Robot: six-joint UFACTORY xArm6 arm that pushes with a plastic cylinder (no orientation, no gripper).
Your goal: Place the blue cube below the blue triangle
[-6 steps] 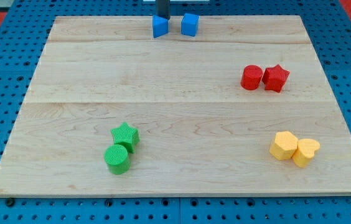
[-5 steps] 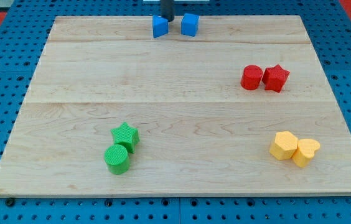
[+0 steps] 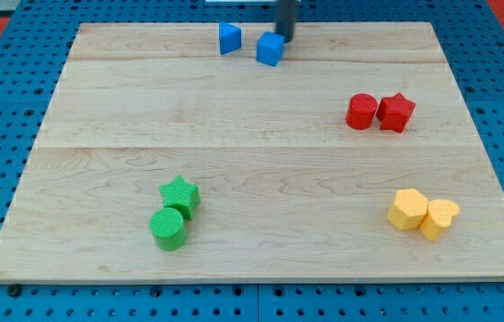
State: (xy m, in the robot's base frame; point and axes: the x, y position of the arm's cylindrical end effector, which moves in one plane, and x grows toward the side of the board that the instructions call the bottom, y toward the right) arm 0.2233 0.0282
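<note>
The blue cube (image 3: 270, 49) sits near the top edge of the wooden board (image 3: 252, 179), turned slightly askew. The blue triangle (image 3: 229, 38) lies just to its left and a little higher. My tip (image 3: 285, 38) is at the cube's upper right corner, touching or almost touching it. The rod runs up out of the view's top.
A red cylinder (image 3: 361, 111) and a red star (image 3: 396, 112) sit together at the right. A yellow hexagon (image 3: 407, 209) and a yellow heart (image 3: 439, 218) lie at the lower right. A green star (image 3: 180, 194) and a green cylinder (image 3: 168, 228) lie at the lower left.
My tip moved right, from between the two blue blocks to the cube's upper right. The cube shifted slightly down and left and rotated.
</note>
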